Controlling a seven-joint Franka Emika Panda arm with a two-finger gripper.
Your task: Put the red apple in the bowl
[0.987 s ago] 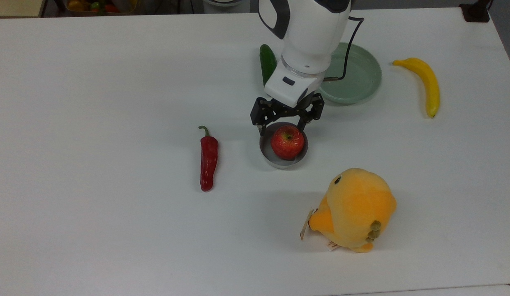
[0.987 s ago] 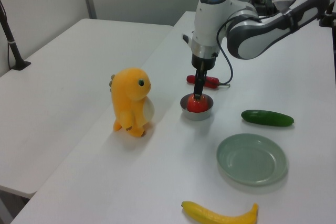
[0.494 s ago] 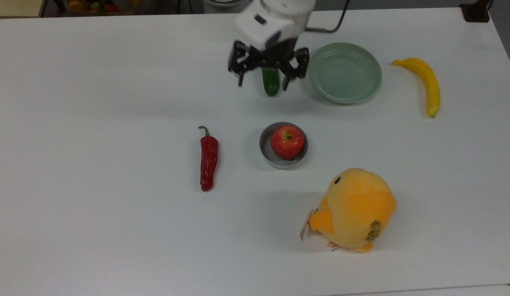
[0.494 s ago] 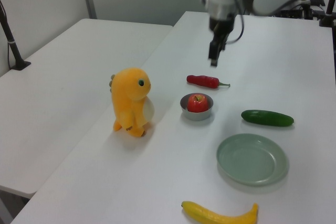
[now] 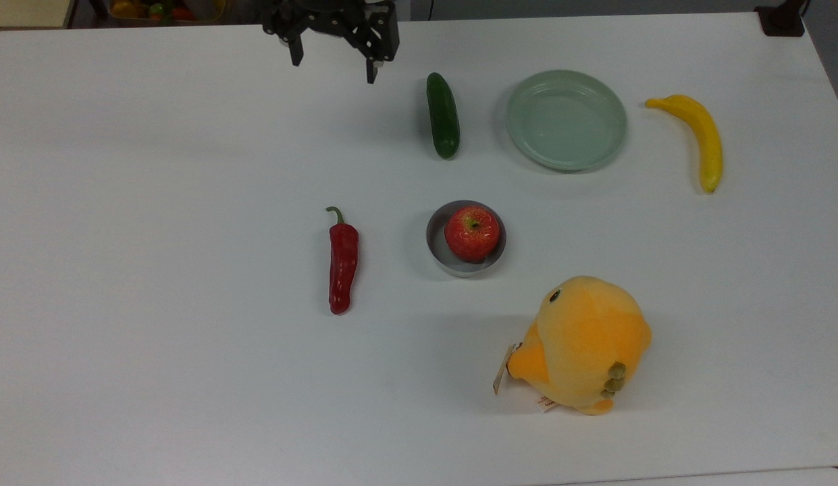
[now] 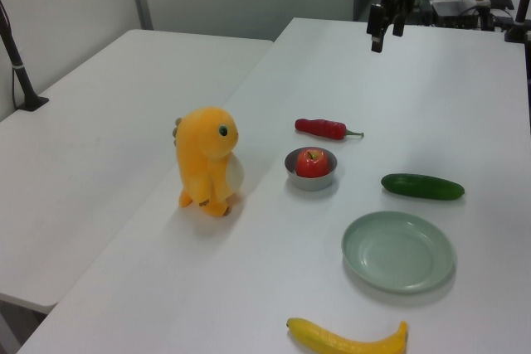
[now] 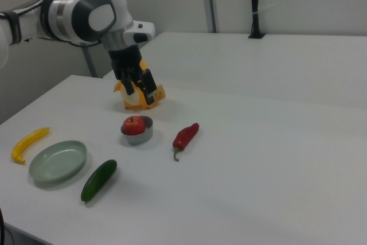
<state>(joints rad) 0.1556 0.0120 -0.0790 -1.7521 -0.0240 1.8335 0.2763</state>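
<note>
The red apple (image 5: pixel 472 233) sits inside the small grey bowl (image 5: pixel 434 237) near the table's middle, and nothing touches it. The left view has the apple (image 6: pixel 312 163) in the bowl (image 6: pixel 311 183), and the right view has the apple (image 7: pixel 134 124) in the bowl (image 7: pixel 144 136) too. My gripper (image 5: pixel 333 64) hangs open and empty high over the far edge of the table, at the top view's upper left of the bowl. It stands well above the table in the left view (image 6: pixel 386 32) and in front of the plush toy in the right view (image 7: pixel 140 93).
A red chili pepper (image 5: pixel 342 263) lies at the top view's left of the bowl. A green cucumber (image 5: pixel 442 115), a pale green plate (image 5: pixel 566 120) and a banana (image 5: pixel 702 138) lie beyond it. An orange plush toy (image 5: pixel 584 344) stands in front at the right.
The open gripper has lifted off the apple and drawn back from the bowl toward the top view's upper left. The apple stays in the bowl.
</note>
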